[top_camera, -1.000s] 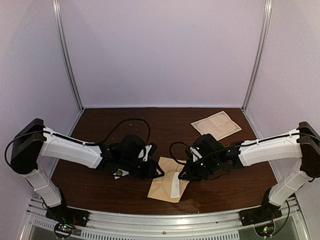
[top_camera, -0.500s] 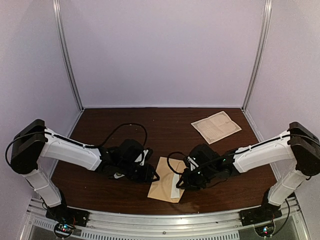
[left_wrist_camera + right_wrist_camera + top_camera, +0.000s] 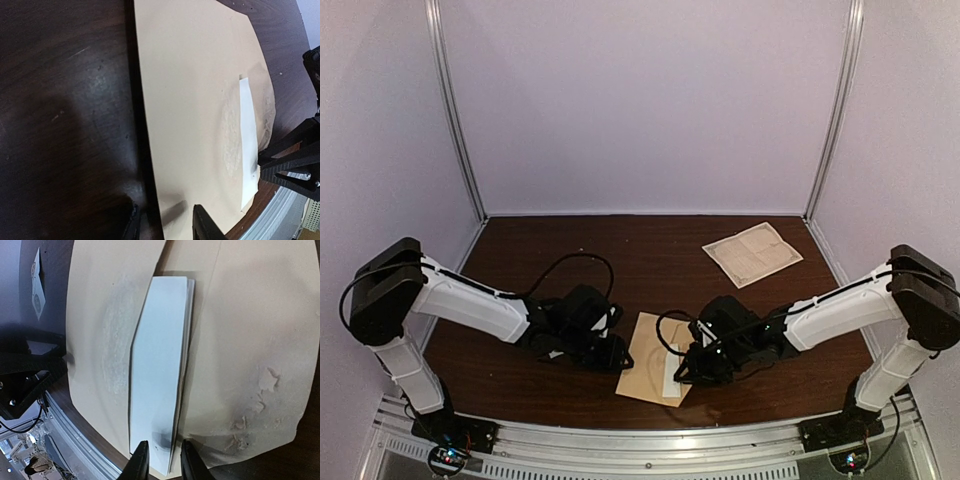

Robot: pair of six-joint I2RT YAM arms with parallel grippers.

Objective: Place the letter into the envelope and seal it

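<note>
Halfway inside the tan envelope (image 3: 95, 315) sits the folded white letter (image 3: 157, 365).

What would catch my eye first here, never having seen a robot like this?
Two white-and-black arms meeting low over a tan envelope near the table's front edge. A white letter sits partly inside it, its end between the right claw's tips, while the left claw sits at the envelope's left edge. A creased paper sheet lies far right.

Dark wooden table (image 3: 570, 240) bears the envelope (image 3: 645, 365) and a cream sheet (image 3: 752, 253).
</note>
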